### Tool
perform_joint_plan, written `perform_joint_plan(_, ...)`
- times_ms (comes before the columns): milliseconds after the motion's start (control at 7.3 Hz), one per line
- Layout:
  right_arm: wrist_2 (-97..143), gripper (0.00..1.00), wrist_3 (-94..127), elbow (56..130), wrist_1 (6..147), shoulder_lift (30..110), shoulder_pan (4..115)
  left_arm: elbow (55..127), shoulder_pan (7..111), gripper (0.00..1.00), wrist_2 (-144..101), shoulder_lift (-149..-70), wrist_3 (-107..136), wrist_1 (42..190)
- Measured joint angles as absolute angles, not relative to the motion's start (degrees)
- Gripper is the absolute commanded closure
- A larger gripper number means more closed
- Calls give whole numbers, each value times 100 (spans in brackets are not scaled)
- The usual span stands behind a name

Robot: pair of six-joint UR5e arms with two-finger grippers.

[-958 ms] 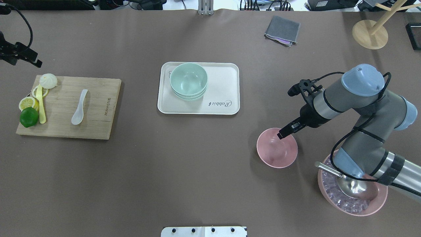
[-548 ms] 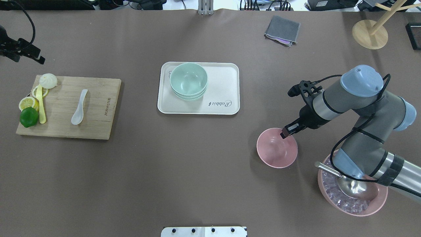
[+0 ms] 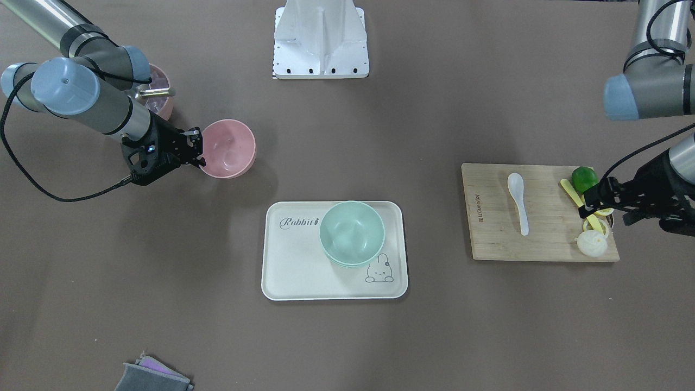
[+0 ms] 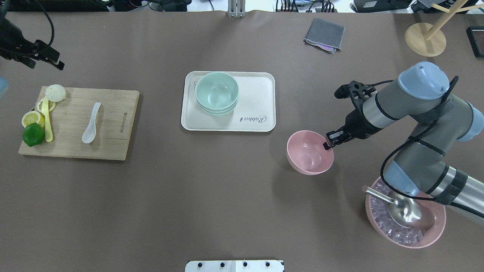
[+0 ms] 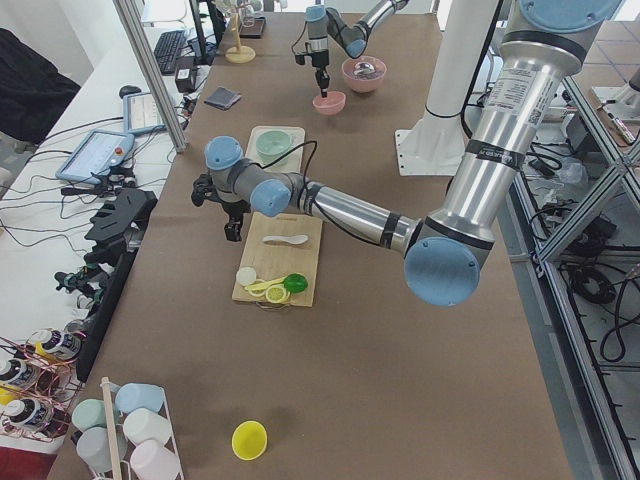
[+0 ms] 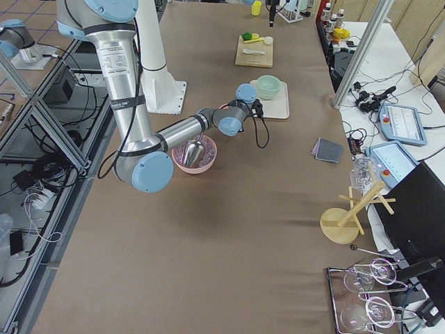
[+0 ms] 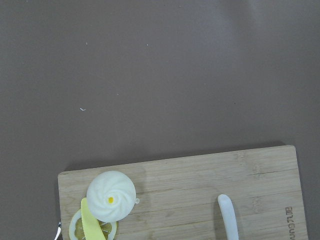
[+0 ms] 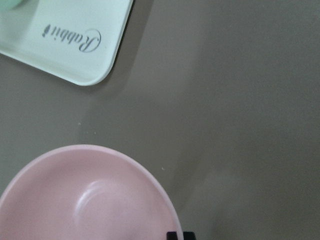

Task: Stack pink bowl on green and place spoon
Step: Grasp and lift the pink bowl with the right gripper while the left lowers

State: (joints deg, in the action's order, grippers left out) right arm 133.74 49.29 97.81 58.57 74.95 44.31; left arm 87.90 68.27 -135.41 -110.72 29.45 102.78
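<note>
Brown table, contents as follows.

1. My right gripper: jaws pinched on the near rim of the pink bowl, one finger inside, one outside. The bowl sits tilted, on the table side of the tray's near right corner, apart from it. I cannot tell whether it is clear of the table.
2. White tray, centre: a stack of green bowls on its left half.
3. Cutting board, on my left: white spoon lying flat, bowl end toward me. Along its outer edge, a bun, lemon slices and a lime.
4. My left gripper: hanging above the bun end of the board, holding nothing. Its jaws stand wide open.
5. Large pink dish of ice with a metal scoop, under my right arm.
</note>
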Motion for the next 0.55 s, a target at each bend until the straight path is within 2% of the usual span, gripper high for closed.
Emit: perform_joint_plan(548, 13469, 100, 5812, 9781, 5862, 7118, 4882, 8515, 5953, 3, -12649, -11553, 3927, 10208)
